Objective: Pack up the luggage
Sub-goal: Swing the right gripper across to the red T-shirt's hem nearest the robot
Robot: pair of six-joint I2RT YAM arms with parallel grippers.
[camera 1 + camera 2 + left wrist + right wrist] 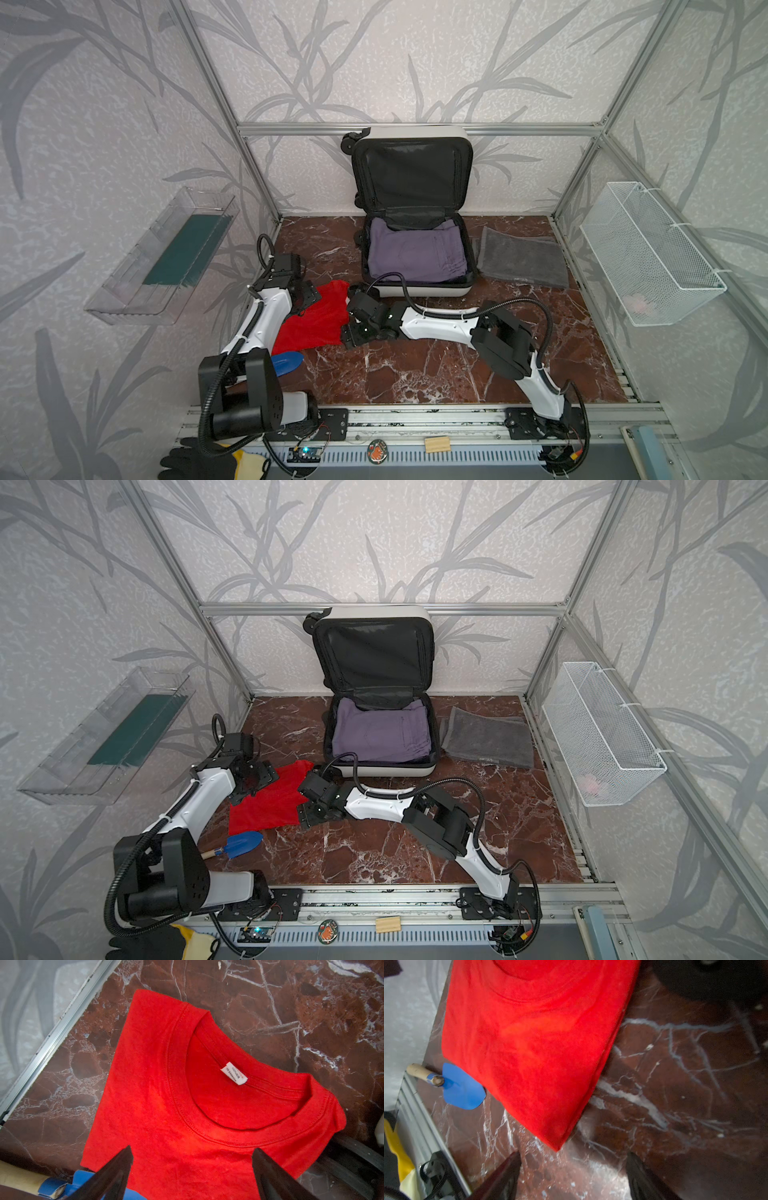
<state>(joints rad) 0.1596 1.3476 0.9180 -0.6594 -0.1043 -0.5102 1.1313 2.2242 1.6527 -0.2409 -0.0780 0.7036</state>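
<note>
Since the tabletop is taken up at its back middle by the luggage, which lies open with its lid propped against the rear wall and a folded purple garment already laid in its lower half, the coming move is judged to turn on a carry away from the robot and to the right. A grey towel is seen just beside the luggage on its right.

A folded red T-shirt is spread flat near the luggage's front left corner. Its long axis runs diagonally, with the collar end toward the luggage and the hem end toward the front left. It is flanked by both arms.

The left pincer is held wide open over the shirt's body with nothing gripped; the cloth is not touched. The right pincer is likewise parted and empty over bare tabletop, with the shirt's near corner just ahead of it. The right arm is judged slightly the nearer to the luggage.

A blue trowel with a wooden handle is seen touching the shirt's hem-end edge. A small white label is sewn inside the collar, but its print cannot be read. No writing can be made out on the luggage.
</note>
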